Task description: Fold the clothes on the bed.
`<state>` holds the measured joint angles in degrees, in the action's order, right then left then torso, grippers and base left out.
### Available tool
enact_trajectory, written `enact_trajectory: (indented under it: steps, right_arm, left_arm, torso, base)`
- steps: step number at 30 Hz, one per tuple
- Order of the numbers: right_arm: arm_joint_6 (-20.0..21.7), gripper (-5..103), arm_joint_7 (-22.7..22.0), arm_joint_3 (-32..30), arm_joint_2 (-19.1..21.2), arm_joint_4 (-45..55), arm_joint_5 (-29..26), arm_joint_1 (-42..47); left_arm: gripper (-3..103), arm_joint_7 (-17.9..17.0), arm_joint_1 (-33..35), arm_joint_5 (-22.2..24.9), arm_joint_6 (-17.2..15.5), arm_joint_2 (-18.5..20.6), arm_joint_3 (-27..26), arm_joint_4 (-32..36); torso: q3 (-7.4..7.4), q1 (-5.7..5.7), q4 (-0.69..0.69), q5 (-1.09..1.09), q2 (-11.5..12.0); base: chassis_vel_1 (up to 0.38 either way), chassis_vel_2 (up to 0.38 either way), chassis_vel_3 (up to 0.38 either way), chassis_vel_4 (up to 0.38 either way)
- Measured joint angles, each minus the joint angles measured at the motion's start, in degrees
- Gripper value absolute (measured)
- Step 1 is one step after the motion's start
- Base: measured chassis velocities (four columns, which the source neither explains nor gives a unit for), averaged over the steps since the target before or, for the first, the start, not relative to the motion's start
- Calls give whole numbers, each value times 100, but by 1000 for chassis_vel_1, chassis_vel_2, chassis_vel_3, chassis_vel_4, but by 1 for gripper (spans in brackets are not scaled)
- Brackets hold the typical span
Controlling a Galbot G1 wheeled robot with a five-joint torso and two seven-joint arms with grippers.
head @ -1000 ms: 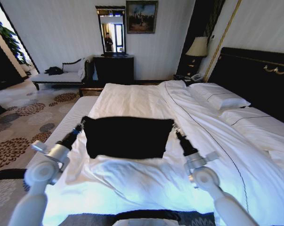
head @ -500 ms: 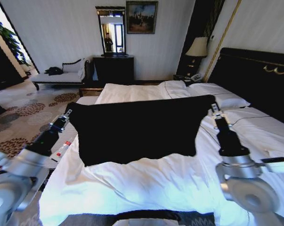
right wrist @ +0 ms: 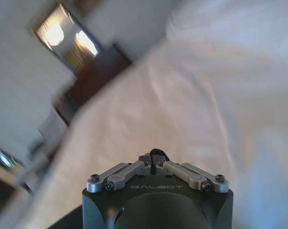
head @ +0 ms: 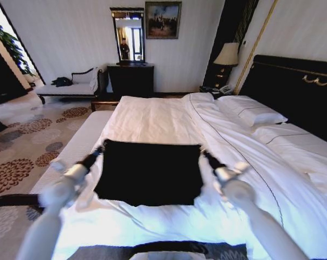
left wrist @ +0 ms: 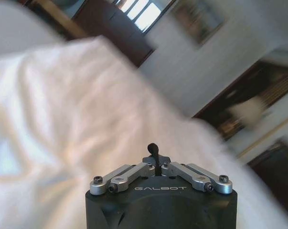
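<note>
Shirt soft, limp, light; hold at corners. Left end effector, right end effector each clenched on shirt corner over bed.

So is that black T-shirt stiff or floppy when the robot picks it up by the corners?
Probably floppy: the black T-shirt hangs in the air above the white duvet, and its near edge sags unevenly. It looks light, since the left gripper and right gripper each pinch just a corner. Likely not slippery.
</note>
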<state>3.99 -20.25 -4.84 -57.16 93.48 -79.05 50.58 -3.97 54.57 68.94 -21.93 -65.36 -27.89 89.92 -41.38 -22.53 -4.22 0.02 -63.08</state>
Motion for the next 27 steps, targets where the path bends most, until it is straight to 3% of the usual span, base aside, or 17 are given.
enact_trajectory:
  steps: [4,8,16,27]
  right_arm:
    - [-282,0,785,846,-736,-2100,380,-1319]
    - [-397,0,1072,907,-987,-2535,369,-1554]
    - [-604,0,1169,595,-1066,-2153,298,-1293]
    - [-903,0,1577,-332,-604,-846,-77,171]
  left_arm:
    - [1,473,-1128,-506,337,-293,435,-1863]
    - [1,604,-1327,-561,411,-258,539,-2304]
    - [1,800,-838,-526,608,-133,392,-2013]
    - [1,1657,68,-321,864,-69,-62,-1517]
  torso:
    - [2,-2,1,-2,0]
    - [4,2,2,-3,-1]
    - [6,7,2,-2,-4]
    - [6,7,-1,-2,-4]
  base:
    - [0,0,0,0]
    - [0,0,0,0]
    - [0,0,0,0]
    - [0,0,0,0]
